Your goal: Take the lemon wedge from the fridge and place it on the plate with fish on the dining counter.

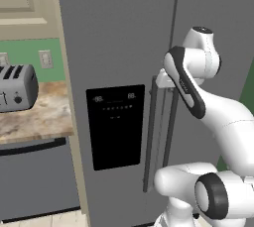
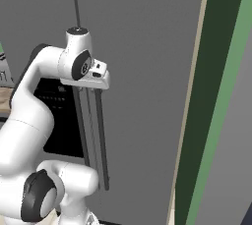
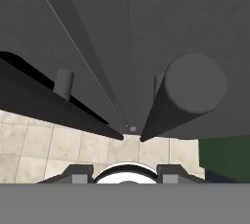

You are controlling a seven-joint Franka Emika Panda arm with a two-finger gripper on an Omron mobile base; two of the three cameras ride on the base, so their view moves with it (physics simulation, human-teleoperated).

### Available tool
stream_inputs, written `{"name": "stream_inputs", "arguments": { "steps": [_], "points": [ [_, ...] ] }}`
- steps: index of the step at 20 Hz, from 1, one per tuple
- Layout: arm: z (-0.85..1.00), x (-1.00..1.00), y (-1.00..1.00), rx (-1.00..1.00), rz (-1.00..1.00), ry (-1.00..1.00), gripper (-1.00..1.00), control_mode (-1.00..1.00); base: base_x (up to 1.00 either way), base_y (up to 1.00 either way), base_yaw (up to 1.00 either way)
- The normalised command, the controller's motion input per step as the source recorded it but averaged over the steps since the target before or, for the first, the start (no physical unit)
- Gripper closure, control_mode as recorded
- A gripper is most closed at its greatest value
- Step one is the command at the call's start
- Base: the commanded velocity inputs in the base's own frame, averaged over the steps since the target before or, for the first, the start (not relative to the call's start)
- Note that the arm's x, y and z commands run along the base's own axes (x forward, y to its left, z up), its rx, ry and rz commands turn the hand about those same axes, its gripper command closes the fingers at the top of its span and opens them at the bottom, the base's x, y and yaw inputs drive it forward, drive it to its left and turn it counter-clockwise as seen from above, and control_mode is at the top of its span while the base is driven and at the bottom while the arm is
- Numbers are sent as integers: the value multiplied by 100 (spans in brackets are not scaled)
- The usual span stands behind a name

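Note:
The fridge stands with both grey doors shut, its black dispenser panel on the left door. My hand sits at the top of the two long vertical handles. In the hand view I look down along them: the right handle's round top end is close, up and to the right of my gripper. The fingertips stand apart with nothing between them. The lemon wedge is hidden behind the doors. The plate with fish and the dining counter are out of view.
Left of the fridge, a toaster sits on a marbled countertop above a grey dishwasher front. A dark green wall edge runs close on the fridge's right. Pale floor tiles lie below.

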Motion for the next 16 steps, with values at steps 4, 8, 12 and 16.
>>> {"name": "stream_inputs", "arguments": {
  "steps": [4,8,12,16],
  "points": [
    [0,-4,0,0,0,0,-100,-100,0,0,0],
    [0,0,0,0,0,0,-100,-100,0,0,0],
    [0,0,0,0,0,0,-100,-100,0,0,0],
    [0,0,34,-3,-3,0,-100,-100,0,0,0]
  ]
}}
